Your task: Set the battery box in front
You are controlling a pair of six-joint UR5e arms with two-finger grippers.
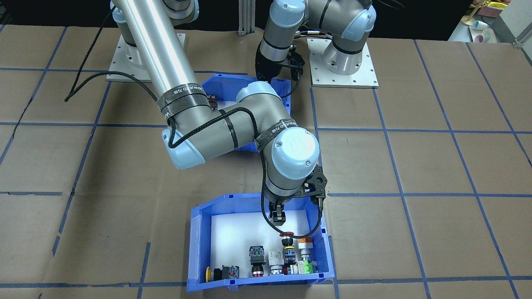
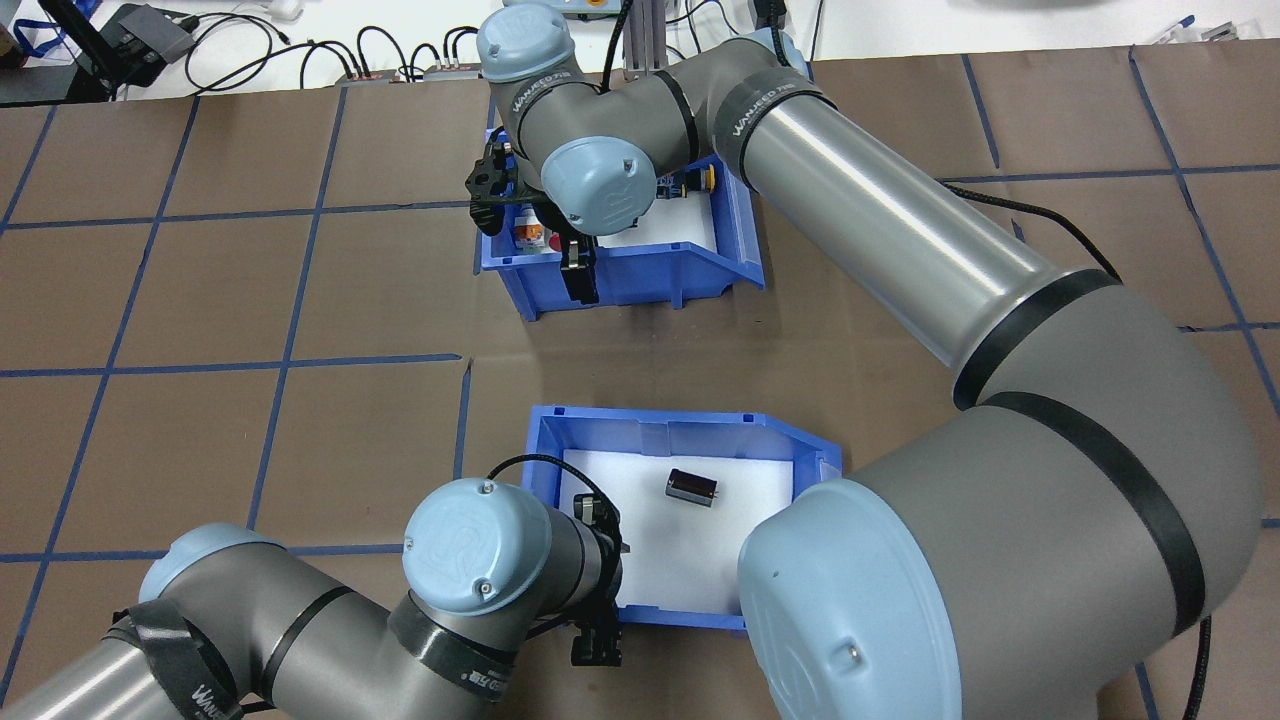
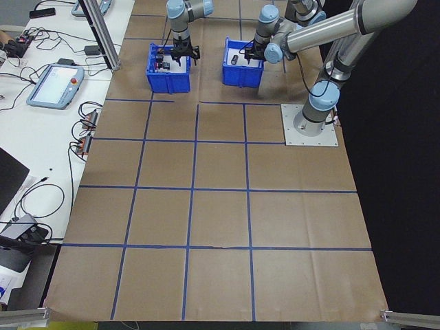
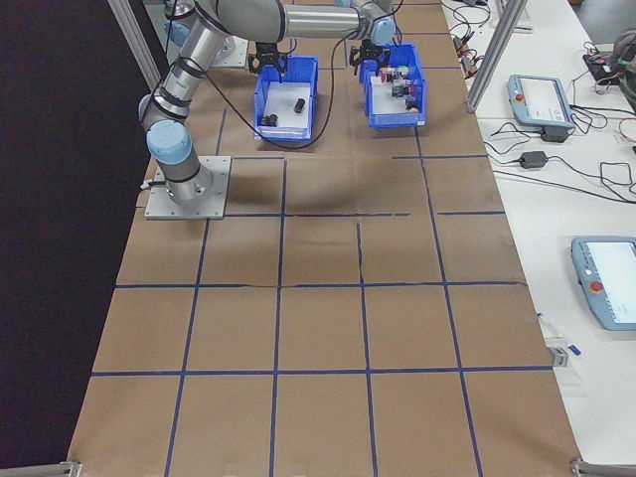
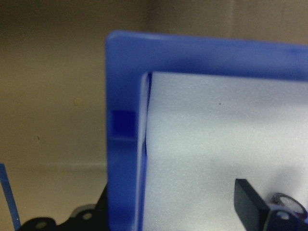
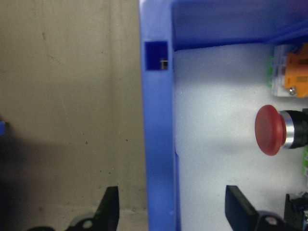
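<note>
Your left pincer sits spread over the near-left wall of the battery box, one finger outside, one over the white foam; nothing is clamped. That box lies on the desk close to the robot, a dark cylinder lying on its liner. Your right pincer likewise straddles a wall of the switch bin, fingers apart either side, a red push-button just inside. The switch bin stands farther out from the robot.
</note>
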